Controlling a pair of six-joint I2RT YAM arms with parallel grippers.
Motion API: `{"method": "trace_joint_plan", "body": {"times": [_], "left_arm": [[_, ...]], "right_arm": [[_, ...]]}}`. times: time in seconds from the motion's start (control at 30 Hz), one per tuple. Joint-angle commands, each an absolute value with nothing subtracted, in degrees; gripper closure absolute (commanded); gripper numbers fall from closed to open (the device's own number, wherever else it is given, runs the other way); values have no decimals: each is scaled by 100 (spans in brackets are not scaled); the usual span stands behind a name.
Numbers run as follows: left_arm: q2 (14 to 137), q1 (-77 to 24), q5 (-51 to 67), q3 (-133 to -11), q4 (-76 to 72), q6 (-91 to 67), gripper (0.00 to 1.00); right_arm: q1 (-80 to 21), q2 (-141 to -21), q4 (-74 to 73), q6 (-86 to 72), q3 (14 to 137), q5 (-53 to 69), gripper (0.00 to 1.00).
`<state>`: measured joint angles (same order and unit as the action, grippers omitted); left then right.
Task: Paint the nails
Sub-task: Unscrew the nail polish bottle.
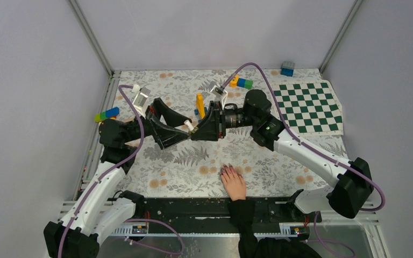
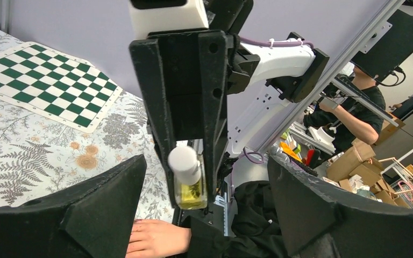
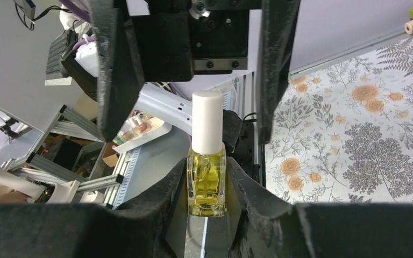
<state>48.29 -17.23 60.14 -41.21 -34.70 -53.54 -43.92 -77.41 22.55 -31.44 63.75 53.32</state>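
A pale hand (image 1: 234,184) with a black sleeve lies flat on the flowered cloth near the front edge. Its dark purplish-red nails (image 1: 227,170) point toward the grippers. The hand also shows in the left wrist view (image 2: 158,238). My right gripper (image 3: 207,173) is shut on a small glass bottle of yellow liquid (image 3: 206,185) with a white cap (image 3: 207,122), held above the middle of the table (image 1: 192,128). My left gripper (image 2: 204,167) is open, with one finger on each side of the cap (image 2: 184,163) and apart from it.
A green-and-white chequered mat (image 1: 309,105) lies at the back right. Toy bricks lie about: a blue one (image 1: 287,68), an orange-green-blue row (image 1: 241,82), a yellow one (image 1: 200,105) behind the grippers, and a yellow-green-blue row (image 1: 106,114) at the left.
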Motion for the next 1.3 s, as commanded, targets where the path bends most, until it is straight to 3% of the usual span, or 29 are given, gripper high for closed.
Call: {"method": "trace_joint_plan", "body": {"times": [0.0,0.27,0.67,0.73,1.27], "left_arm": [[4800,-1798,6122,-4192,-3739,-5286,18],[4804,-1819,6118,-4210,-3679,-5265,40],[4816,-1845,6050,-4238,-3509,-5150,88],[4812,-1848,6023,-4254,-3418,-5093,100],[4832,-1890,5264,-4475,-1873,-4286,100]], "right_arm": [[-4395,-7876,2367,-3208,6686,5465,100],[-4400,-7855,2271,-3112,6675,5342,100],[-4397,-7847,2216,-2993,6592,5085,100],[-4405,-7841,2096,-2864,6592,4936,100],[-4828,-7623,1093,-1641,6434,2003,100]]}}
